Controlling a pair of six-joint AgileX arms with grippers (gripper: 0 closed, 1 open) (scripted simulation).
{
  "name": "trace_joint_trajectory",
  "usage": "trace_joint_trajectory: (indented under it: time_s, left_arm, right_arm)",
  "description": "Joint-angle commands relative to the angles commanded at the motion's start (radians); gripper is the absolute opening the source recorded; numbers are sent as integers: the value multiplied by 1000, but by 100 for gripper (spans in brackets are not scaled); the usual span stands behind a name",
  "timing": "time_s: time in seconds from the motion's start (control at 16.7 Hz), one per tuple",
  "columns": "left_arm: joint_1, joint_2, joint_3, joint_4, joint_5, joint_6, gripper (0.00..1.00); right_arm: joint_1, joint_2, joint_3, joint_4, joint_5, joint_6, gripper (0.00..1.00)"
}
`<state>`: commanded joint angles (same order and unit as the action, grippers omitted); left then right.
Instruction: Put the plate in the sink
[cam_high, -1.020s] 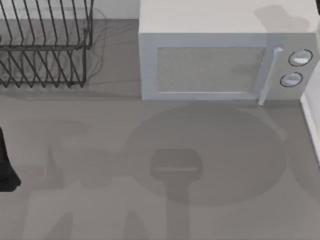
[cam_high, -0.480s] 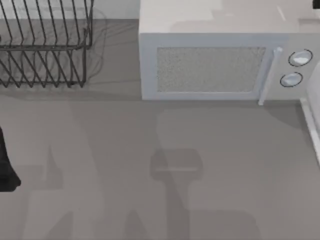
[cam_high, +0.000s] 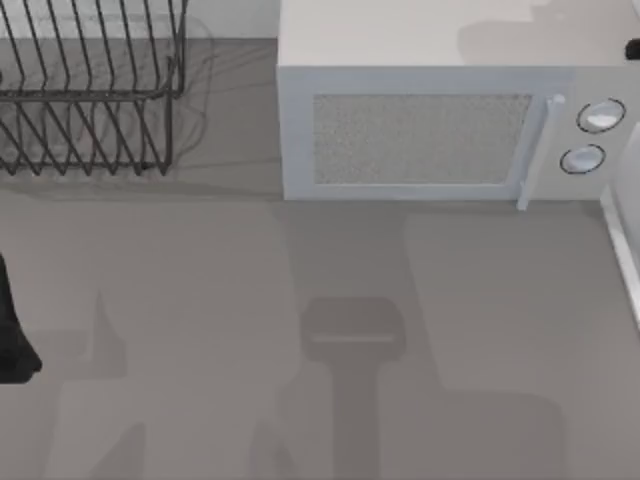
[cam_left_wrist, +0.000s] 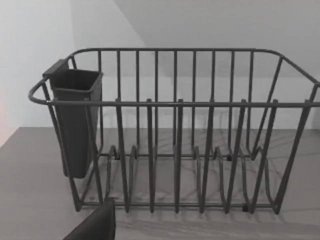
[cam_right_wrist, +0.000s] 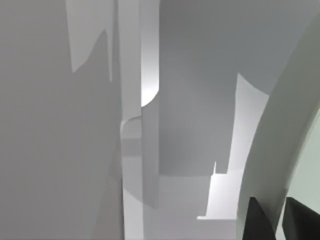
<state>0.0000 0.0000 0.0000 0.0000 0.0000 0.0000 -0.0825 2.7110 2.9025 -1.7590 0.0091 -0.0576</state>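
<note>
In my right wrist view the plate (cam_right_wrist: 280, 150) shows as a pale mint-green curved rim, sweeping up one side of the picture. The right gripper (cam_right_wrist: 280, 220) is clamped on that rim: one dark finger (cam_right_wrist: 260, 220) lies on the near face and the other on the far face, with the rim edge between them. So the plate sits directly in the gripper's grasp, its body running away from the fingertips. Beyond the plate I see pale white walls and a rounded inner corner, which may be the sink (cam_right_wrist: 145, 150), though I cannot tell for sure.

From above, the grey worktop (cam_high: 200, 300) carries a white microwave (cam_high: 430, 120) along its far edge, toward the right, with two round knobs (cam_high: 598, 117) beside its door handle. A dark wire dish rack (cam_high: 90, 90) stands at the far left corner. A white raised edge (cam_high: 625, 250) runs along the worktop's right side.

My left arm (cam_high: 12, 335) is parked at the worktop's left edge. Its wrist camera looks at the dish rack, which has a dark cutlery cup (cam_left_wrist: 75, 120) hung on one end. I cannot tell how the left gripper's fingers stand.
</note>
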Motion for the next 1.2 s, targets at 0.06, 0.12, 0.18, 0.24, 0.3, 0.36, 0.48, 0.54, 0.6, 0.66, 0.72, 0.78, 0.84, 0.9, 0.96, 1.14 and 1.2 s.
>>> trace_joint_trajectory:
  time_s: [0.06,0.12,0.18,0.24,0.3,0.36,0.48,0.54,0.6,0.66,0.72,0.78,0.84,0.9,0.96,1.14,1.2]
  left_arm:
    - [0,0,0,0,0,0,100]
    - [0,0,0,0,0,0,100]
    - [0,0,0,0,0,0,100]
    - [0,0,0,0,0,0,100]
    - [0,0,0,0,0,0,100]
    - [0,0,0,0,0,0,100]
    - [0,0,0,0,0,0,100]
    - [0,0,0,0,0,0,100]
    - [0,0,0,0,0,0,100]
    - [0,0,0,0,0,0,100]
    - [0,0,0,0,0,0,100]
    - [0,0,0,0,0,0,100]
    - [0,0,0,0,0,0,100]
    - [0,0,0,0,0,0,100]
    - [0,0,0,0,0,0,100]
    - [0,0,0,0,0,0,100]
    - [0,0,0,0,0,0,100]
  right_arm:
    - [0,0,0,0,0,0,0]
    - [0,0,0,0,0,0,8]
    - [0,0,0,0,0,0,15]
    - [0,0,0,0,0,0,23]
    - [0,0,0,0,0,0,30]
    - [0,0,0,0,0,0,38]
    - [0,0,0,0,0,0,53]
    - [0,0,0,0,0,0,60]
    - [0,0,0,0,0,0,68]
    - [0,0,0,0,0,0,75]
    - [0,0,0,0,0,0,83]
    - [0,0,0,0,0,0,90]
    - [0,0,0,0,0,0,98]
    - [0,0,0,0,0,0,100]
    - [0,0,0,0,0,0,100]
    - [0,0,0,0,0,0,100]
    - [0,0,0,0,0,0,100]
